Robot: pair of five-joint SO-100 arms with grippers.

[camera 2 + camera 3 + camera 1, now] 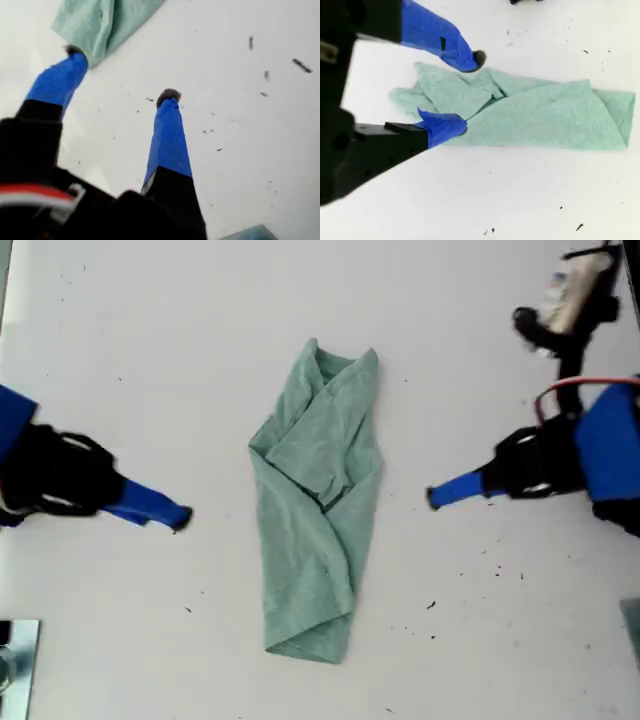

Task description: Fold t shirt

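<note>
The white table (150, 340) fills the exterior view. The t shirt (318, 510) lies at its centre as a narrow strip, sleeves folded in, collar towards twelve o'clock and hem towards six. My first gripper (432, 496) waits at three o'clock and my second gripper (180, 518) at nine, both parted, empty and clear of the cloth. The likely next step is folding hem to collar; pinch all layers at the hem corners and lift evenly. The surface is smooth and matte; dark specks (432, 605) dot it near five o'clock.
</note>
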